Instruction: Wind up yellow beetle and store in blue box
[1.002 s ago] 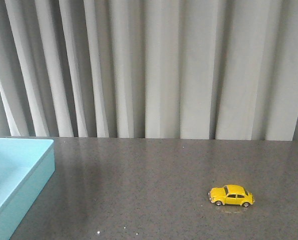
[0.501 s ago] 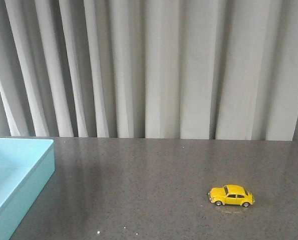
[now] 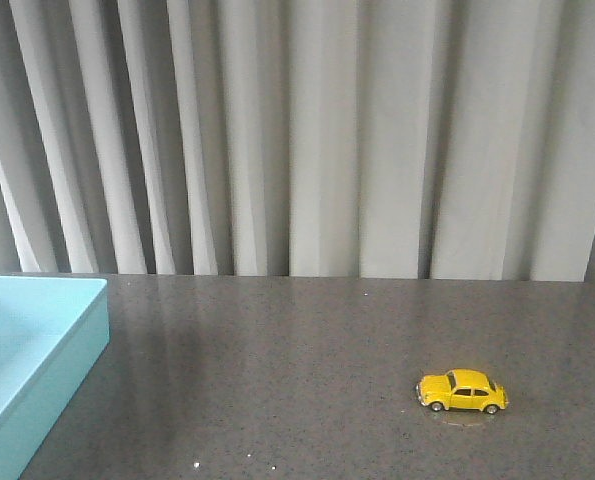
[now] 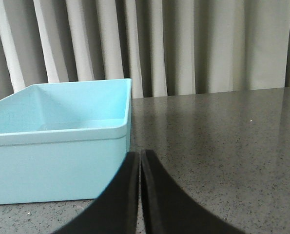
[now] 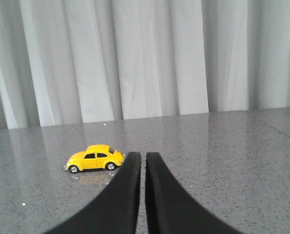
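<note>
grey curtain (image 3: pixel 317 140) behind dark speckled table (image 3: pixel 307 340); yellow beetle (image 3: pixel 462 391) standing; left gripper (image 4: pixel 140 161), right gripper (image 5: pixel 140 161) both pressed together, empty.

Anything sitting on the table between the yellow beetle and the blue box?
No. The front view shows only bare dark tabletop between the yellow beetle and the blue box.

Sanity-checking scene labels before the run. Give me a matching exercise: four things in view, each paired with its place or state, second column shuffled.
Things:
1. yellow beetle
2. blue box
3. left gripper
4. curtain

Places/states:
A. hangs behind the table
B. on its wheels on the table, right side
C. fingers nearly together, holding nothing
D. at the table's left edge, nothing seen inside

Pairs: 1-B, 2-D, 3-C, 4-A
</note>
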Motion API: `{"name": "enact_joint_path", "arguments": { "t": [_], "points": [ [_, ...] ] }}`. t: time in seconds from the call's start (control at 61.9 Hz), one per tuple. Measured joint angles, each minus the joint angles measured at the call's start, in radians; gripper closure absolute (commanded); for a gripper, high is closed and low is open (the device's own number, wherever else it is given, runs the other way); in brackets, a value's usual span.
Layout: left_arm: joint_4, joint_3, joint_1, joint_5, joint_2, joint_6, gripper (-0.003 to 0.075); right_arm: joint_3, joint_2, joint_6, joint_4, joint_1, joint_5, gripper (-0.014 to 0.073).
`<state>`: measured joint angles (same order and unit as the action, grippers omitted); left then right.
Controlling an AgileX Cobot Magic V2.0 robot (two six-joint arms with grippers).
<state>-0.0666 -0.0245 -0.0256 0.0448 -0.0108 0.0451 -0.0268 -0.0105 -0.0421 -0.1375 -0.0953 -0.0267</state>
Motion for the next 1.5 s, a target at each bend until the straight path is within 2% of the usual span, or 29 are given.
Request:
{"name": "enact_joint_path", "arguments": {
  "t": [0.129, 0.307, 0.517, 0.792, 1.002, 1.228, 1.308, 1.373, 1.502],
  "points": [
    [-0.035, 0.023, 0.0, 0.008, 0.0, 0.0, 0.0726, 0.002, 0.0, 0.004, -0.063, 0.0, 0.006, 0.0568],
    [-0.04, 0.184, 0.0, 0.05, 0.041, 0.001, 0.0726, 0.132, 0.024, -0.019, -0.074, 0.0, 0.19, 0.0568],
    [-0.032, 0.433, 0.0, 0.17, 0.279, 0.003, 0.0726, 0.41, 0.207, -0.08, -0.05, 0.0, 0.444, 0.0568],
    [0.033, 0.684, 0.0, 0.303, 0.584, 0.003, 0.0726, 0.662, 0.49, -0.102, -0.044, 0.0, 0.604, 0.0568],
    [0.04, 0.709, 0.0, 0.383, 0.692, 0.003, 0.0726, 0.707, 0.66, -0.102, -0.003, 0.0, 0.642, 0.0568],
    [0.04, 0.709, 0.0, 0.408, 0.71, 0.003, 0.0716, 0.707, 0.737, -0.102, 0.001, 0.0, 0.648, 0.0566],
    [0.04, 0.709, 0.0, 0.408, 0.71, 0.003, 0.068, 0.707, 0.744, -0.102, 0.001, 0.0, 0.648, 0.0548],
    [0.04, 0.709, 0.0, 0.408, 0.71, 0.003, 0.0619, 0.707, 0.744, -0.107, 0.002, 0.0, 0.649, 0.0508],
    [0.04, 0.709, 0.0, 0.408, 0.71, 0.003, 0.0428, 0.707, 0.744, -0.124, 0.002, 0.0, 0.65, 0.0327]
  ]
}}
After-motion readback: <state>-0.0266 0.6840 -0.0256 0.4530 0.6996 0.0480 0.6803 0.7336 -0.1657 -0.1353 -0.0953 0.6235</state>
